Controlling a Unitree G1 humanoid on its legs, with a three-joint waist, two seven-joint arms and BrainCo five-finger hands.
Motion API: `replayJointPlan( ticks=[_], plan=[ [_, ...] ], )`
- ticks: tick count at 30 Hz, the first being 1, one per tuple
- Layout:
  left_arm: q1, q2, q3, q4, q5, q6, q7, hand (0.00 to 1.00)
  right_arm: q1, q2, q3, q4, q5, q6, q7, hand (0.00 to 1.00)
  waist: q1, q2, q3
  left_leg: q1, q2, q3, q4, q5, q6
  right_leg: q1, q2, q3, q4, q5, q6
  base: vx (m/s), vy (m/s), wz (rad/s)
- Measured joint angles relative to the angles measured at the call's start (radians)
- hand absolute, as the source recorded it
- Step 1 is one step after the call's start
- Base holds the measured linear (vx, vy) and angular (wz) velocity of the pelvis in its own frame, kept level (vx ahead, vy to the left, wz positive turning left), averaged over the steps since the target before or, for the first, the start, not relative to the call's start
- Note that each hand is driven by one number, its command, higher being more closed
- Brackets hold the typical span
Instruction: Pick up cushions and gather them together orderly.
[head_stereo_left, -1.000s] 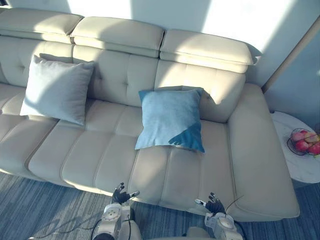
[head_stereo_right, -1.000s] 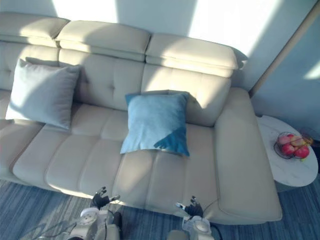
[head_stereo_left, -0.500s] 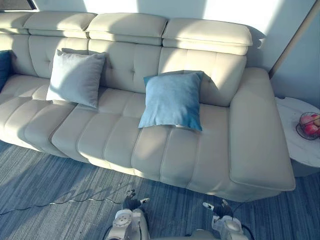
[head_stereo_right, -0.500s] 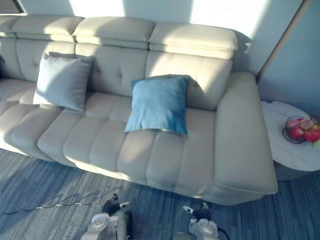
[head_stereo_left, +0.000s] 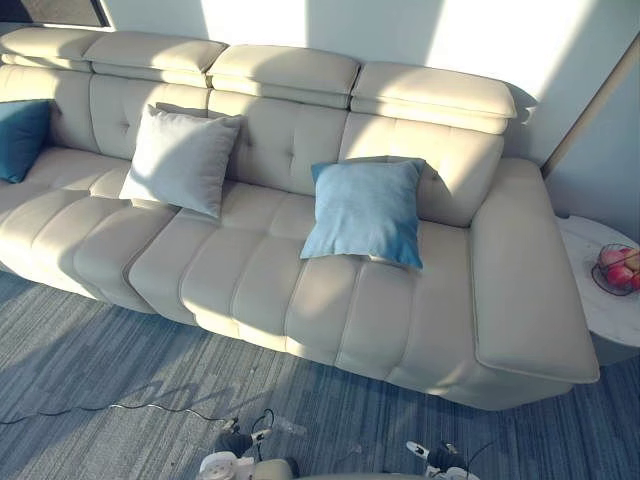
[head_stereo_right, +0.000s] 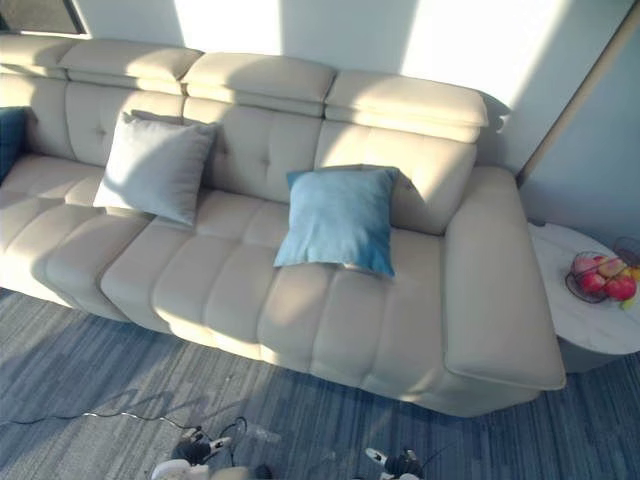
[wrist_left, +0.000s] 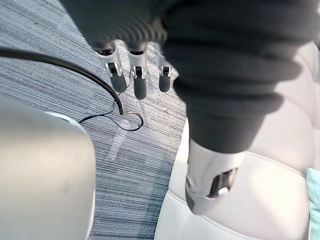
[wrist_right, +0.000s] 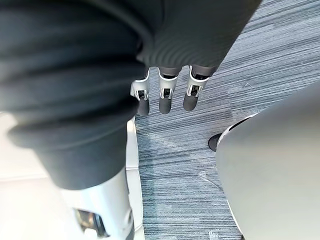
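On the beige sofa (head_stereo_left: 250, 280) three cushions lean against the backrest: a dark blue cushion (head_stereo_left: 20, 138) at the left end, a grey cushion (head_stereo_left: 182, 160) left of the middle, and a light blue cushion (head_stereo_left: 366, 212) toward the right end, each well apart from the others. Beside the sofa's right arm, one round side table (head_stereo_right: 590, 335) carries one wire bowl (head_stereo_right: 578, 290) holding red fruit. Over the carpet (head_stereo_left: 100, 370) before the sofa, the left hand (wrist_left: 139, 75) and right hand (wrist_right: 166, 97) hang with fingers straight, grasping nothing.
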Motion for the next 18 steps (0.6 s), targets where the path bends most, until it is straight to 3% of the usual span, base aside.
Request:
replayJointPlan(
  ticks=[2, 3, 14, 18],
  plan=[
    [0.000, 0.001, 0.000, 0.013, 0.000, 0.000, 0.000, 0.00, 0.000, -0.005, -0.007, 0.001, 0.000, 0.000, 0.000, 0.00, -0.002, 0.003, -0.001, 0.015, 0.001, -0.008, -0.016, 0.005, -0.003, 0.014, 0.005, -0.003, -0.013, 0.001, -0.002, 0.03, -0.048, 0.01],
    [-0.010, 0.013, 0.030, 0.056, 0.000, -0.001, -0.007, 0.00, -0.031, -0.038, -0.007, 0.032, 0.000, 0.001, 0.000, 0.00, -0.017, 0.005, 0.021, 0.114, 0.000, -0.034, -0.077, -0.025, -0.005, 0.082, 0.015, 0.011, -0.014, -0.022, -0.027, 0.00, 0.000, 0.00],
    [-0.009, 0.014, 0.045, 0.061, -0.001, 0.000, -0.007, 0.00, -0.001, -0.038, 0.001, 0.032, -0.002, 0.008, 0.000, 0.00, -0.018, 0.000, 0.018, 0.124, -0.001, -0.011, -0.096, -0.013, -0.002, 0.089, 0.017, 0.036, -0.050, 0.014, -0.021, -0.01, 0.010, -0.06],
    [-0.009, -0.005, 0.123, 0.065, -0.004, 0.002, -0.006, 0.00, 0.010, -0.038, 0.013, 0.022, -0.003, 0.015, 0.000, 0.00, -0.020, -0.003, 0.027, 0.125, 0.000, -0.012, -0.092, 0.009, -0.005, 0.093, 0.016, 0.047, -0.042, 0.014, -0.021, -0.04, -0.024, -0.01]
  ],
)
